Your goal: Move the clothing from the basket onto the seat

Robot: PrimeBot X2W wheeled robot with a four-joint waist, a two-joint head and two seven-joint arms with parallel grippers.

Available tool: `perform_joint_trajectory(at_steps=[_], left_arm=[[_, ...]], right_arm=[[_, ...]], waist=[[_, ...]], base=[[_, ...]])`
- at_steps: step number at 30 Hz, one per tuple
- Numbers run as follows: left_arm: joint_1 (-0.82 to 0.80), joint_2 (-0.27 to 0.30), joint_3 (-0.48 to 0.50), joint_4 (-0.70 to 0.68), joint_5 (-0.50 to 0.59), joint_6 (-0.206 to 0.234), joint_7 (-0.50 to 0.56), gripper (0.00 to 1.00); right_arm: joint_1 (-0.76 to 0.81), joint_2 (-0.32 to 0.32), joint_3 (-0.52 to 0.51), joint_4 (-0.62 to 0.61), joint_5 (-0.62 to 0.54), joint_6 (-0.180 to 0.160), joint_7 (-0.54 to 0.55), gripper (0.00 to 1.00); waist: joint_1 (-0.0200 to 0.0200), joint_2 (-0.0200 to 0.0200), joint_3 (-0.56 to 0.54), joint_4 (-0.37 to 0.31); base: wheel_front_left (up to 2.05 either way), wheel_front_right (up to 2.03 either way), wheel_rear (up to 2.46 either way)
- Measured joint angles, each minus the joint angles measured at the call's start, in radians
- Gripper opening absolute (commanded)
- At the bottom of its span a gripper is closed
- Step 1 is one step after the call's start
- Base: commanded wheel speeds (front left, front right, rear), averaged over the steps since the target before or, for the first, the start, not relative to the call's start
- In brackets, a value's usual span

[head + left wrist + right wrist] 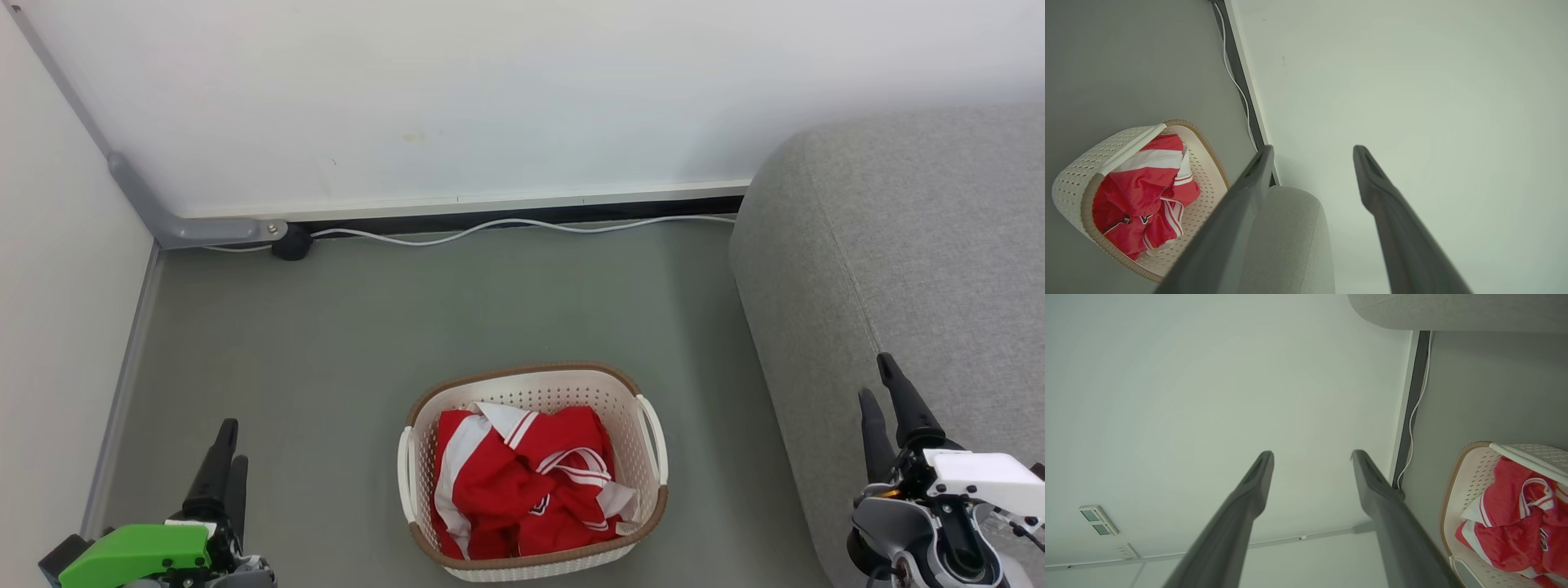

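The cream perforated basket with a brown rim stands on the floor at the bottom centre. Crumpled inside it lies the red clothing with white trim. The grey seat rises to the basket's right. My left gripper hangs open at the lower left, well apart from the basket. My right gripper is open in front of the seat's side. The left wrist view shows the left gripper empty, with the basket, the clothing and the seat. In the right wrist view the right gripper is empty beside the basket, the clothing and the seat.
A white cable runs along the baseboard of the back wall. A grey conduit and a black plug sit in the left corner. A side wall bounds the left. Grey-green floor surrounds the basket.
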State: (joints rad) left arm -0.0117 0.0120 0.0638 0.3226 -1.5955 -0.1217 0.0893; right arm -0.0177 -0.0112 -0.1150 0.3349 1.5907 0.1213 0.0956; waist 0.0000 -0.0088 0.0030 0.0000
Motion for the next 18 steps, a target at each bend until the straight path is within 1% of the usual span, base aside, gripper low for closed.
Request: perform_joint_trajectory(at_steps=[6, 9, 10, 13, 15, 18], left_arm=[[0.0, 0.0, -0.01, -0.012, 0.035, 0.0, -0.021, 1.0], [0.001, 0.001, -0.017, -0.022, 0.074, 0.0, -0.034, 1.0], [0.001, 0.002, -0.02, -0.026, 0.084, 0.0, -0.039, 1.0], [0.001, 0.005, -0.026, -0.038, 0.13, 0.002, -0.049, 1.0], [0.001, 0.008, -0.03, -0.044, 0.152, 0.003, -0.055, 1.0], [0.001, 0.015, -0.033, -0.058, 0.207, 0.012, -0.065, 1.0]], right_arm=[[0.0, -0.001, 0.023, -0.002, -0.034, 0.0, -0.025, 1.0], [0.0, -0.006, 0.039, -0.006, -0.083, -0.001, -0.04, 1.0], [-0.001, -0.008, 0.044, -0.007, -0.096, -0.008, -0.043, 1.0], [-0.001, -0.015, 0.053, -0.015, -0.142, -0.01, -0.051, 1.0], [-0.003, -0.016, 0.056, -0.024, -0.174, -0.018, -0.06, 1.0], [-0.005, -0.017, 0.066, -0.036, -0.22, -0.019, -0.069, 1.0]], waist=[[0.0, 0.0, 0.0, 0.0], [0.0, 0.0, 0.0, -0.001], [0.0, 0.0, 0.0, -0.001], [0.0, 0.0, 0.0, -0.001], [0.0, 0.0, 0.0, -0.002], [0.0, 0.0, 0.0, -0.002]], base=[[0.0, 0.0, 0.0], [0.0, 0.0, 0.0], [0.0, 0.0, 0.0], [0.0, 0.0, 0.0], [0.0, 0.0, 0.0], [0.0, 0.0, 0.0]])
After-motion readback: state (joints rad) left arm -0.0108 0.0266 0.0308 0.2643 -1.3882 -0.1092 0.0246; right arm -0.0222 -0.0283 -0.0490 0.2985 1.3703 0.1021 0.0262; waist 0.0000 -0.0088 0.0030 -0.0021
